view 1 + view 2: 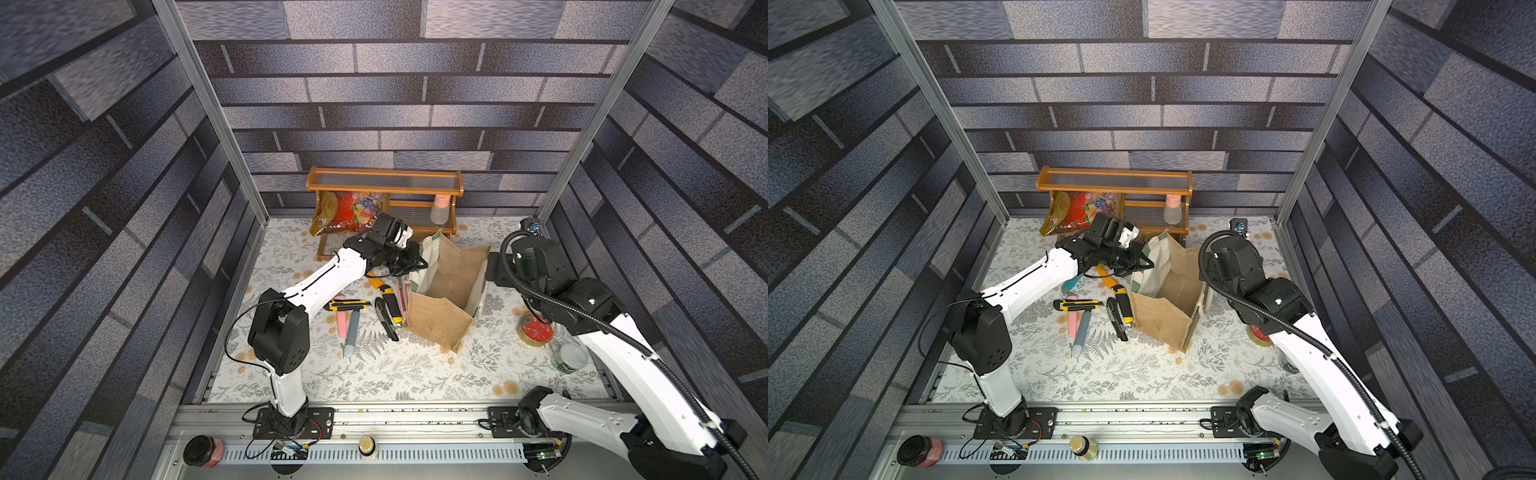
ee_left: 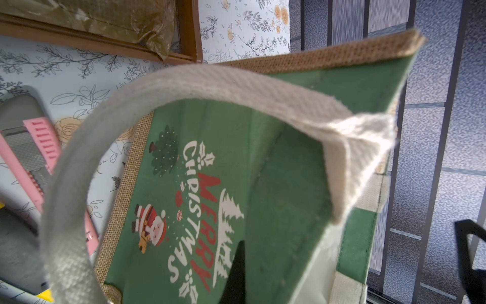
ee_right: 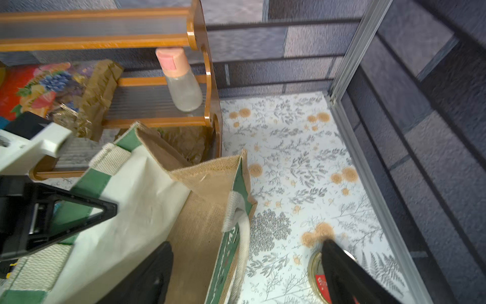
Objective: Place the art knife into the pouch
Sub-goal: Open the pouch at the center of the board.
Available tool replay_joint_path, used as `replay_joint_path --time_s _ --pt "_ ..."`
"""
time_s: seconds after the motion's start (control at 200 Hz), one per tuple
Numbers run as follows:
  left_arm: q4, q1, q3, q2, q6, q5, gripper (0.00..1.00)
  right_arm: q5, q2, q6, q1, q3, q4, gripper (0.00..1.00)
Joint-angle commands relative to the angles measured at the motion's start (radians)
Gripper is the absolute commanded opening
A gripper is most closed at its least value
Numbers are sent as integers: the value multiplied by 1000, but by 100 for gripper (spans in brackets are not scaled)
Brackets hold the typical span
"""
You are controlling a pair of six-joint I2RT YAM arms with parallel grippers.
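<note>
The tan burlap pouch [image 1: 436, 328] with its green Christmas panel stands open-mouthed on the floral-print worktop [image 1: 395, 374]. The left gripper [image 1: 419, 262] has its fingers open around the pouch's rim by the white handle. The right gripper [image 3: 246, 243] has its fingers spread wide, one inside the mouth and one outside the opposite wall, gripping nothing.

The yellow-and-black snap-off art knife [image 1: 392, 303] lies on the worktop just beside the pouch, among other cutters [image 1: 349, 305], and no fingers are on it.

The main risk, as I judge it, is the soft burlap. If the right fingers clamp and pull against the left, the pouch may tip or fold its mouth shut. If the left moves away to fetch the knife, that wall may sag. The outer right finger also hangs near a round gold tin with a red lid [image 3: 314, 265], which a sideways move could knock.
</note>
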Motion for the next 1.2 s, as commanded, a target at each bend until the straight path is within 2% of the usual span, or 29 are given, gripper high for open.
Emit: replay_joint_path --time_s 0.0,0.065,0.17,0.23,0.326,0.421,0.471,0.506,0.631,0.726,0.811,0.957,0.987,1.007,1.012,1.047,1.142,1.192 --pt "12 -28 43 -2 15 -9 0 -168 29 88 -39 -79 1 83" --pt "8 -32 46 5 13 -5 0 -215 50 100 -53 -121 48 78" --pt "6 -37 41 3 17 -12 0 -274 102 115 -71 -146 95 62" --pt "-5 -39 40 -2 25 -21 0 -267 135 116 -76 -143 99 52" --pt "-26 -33 39 -11 42 -38 0 -217 157 108 -85 -137 89 28" --pt "-55 -14 32 -20 67 -59 0 -195 143 86 -105 -138 87 12" --pt "-92 -5 41 -23 95 -87 16 -190 135 65 -122 -139 85 5" --pt "-122 -1 48 -28 122 -111 22 -191 132 47 -135 -137 81 0" --pt "-197 1 46 -74 200 -215 59 -204 133 -50 -174 -124 68 0" --pt "-218 15 20 -114 221 -248 73 -211 133 -111 -184 -123 80 0" --pt "-251 31 -1 -150 242 -283 83 -219 143 -142 -191 -113 79 0" --pt "-352 36 -50 -235 305 -482 85 -211 151 -182 -204 -97 87 0" --pt "-367 39 -70 -254 312 -523 86 -214 150 -188 -204 -94 91 10" --pt "-375 44 -84 -267 315 -545 86 -219 148 -194 -205 -95 93 19" --pt "-378 46 -88 -270 315 -549 86 -221 147 -197 -205 -95 95 25" --pt "-387 57 -119 -291 318 -573 86 -227 143 -206 -205 -95 102 37" --pt "-413 91 -212 -341 321 -624 86 -235 134 -218 -206 -95 111 67" --pt "-424 114 -260 -363 325 -640 86 -244 124 -224 -207 -96 118 76"
